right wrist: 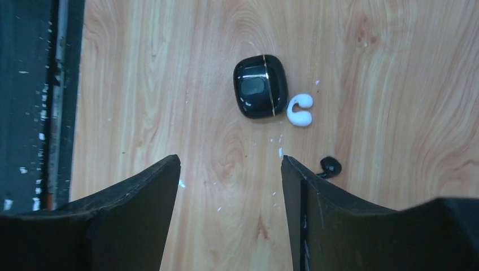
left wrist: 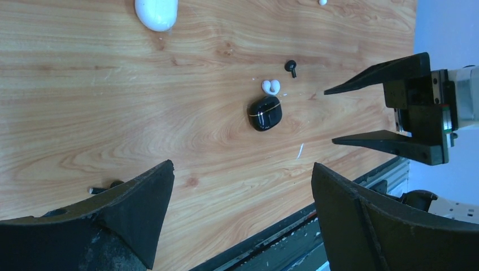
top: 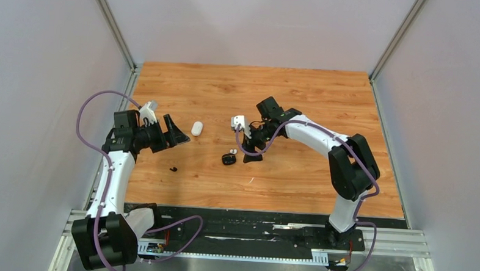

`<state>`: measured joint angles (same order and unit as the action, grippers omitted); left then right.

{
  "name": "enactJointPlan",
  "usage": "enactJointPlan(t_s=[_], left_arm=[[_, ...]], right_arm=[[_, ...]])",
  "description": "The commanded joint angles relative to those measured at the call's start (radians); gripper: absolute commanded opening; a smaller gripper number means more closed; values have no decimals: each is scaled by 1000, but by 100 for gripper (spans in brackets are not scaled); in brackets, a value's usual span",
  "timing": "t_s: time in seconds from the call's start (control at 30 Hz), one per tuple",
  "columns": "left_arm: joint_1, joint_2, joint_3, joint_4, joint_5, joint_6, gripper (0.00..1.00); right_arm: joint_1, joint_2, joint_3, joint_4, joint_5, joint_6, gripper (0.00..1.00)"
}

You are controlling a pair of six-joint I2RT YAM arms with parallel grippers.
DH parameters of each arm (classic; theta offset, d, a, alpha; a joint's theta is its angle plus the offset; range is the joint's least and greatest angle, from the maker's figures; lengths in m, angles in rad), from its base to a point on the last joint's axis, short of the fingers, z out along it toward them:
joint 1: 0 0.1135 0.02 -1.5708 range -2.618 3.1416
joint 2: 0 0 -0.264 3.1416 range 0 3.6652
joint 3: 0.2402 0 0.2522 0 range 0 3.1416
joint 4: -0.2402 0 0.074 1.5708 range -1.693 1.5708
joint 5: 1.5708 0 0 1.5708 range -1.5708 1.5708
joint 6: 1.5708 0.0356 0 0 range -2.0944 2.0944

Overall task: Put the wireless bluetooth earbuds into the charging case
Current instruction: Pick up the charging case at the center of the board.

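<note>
Both spread wide and empty, left gripper and right gripper; pinching the white earbud, just beside the black case at its 1 o'clock, could shove the case or flick the bud away.

I am working inside a lab test cell built for robot trials. Plain grey wall panels are closing me in on three sides, and aluminium frame posts are running up the back corners. A wood-grain tabletop is lying before me. A black mounting strip and a metal rail are edging the near side, with purple cable looping loose.
</note>
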<state>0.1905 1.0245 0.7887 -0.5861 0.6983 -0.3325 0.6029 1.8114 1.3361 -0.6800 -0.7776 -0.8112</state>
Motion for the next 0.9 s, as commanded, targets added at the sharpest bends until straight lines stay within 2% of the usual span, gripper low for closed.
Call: enactJointPlan(t_s=[0.0, 0.23, 0.4, 0.73, 0.87], left_arm=[[16, -35, -28, 31, 14, -25, 97], [19, -32, -60, 58, 9, -62, 97], [20, -25, -73, 71, 15, -89, 96], [21, -24, -81, 84, 18, -97, 96], [21, -24, -82, 85, 19, -98, 96]], right_arm=[[51, 15, 2, 122, 42, -204, 65], [106, 77, 22, 126, 61, -281, 59], [142, 137, 44, 140, 94, -282, 50], [153, 170, 46, 169, 115, -250, 50], [153, 157, 46, 173, 107, -244, 55]])
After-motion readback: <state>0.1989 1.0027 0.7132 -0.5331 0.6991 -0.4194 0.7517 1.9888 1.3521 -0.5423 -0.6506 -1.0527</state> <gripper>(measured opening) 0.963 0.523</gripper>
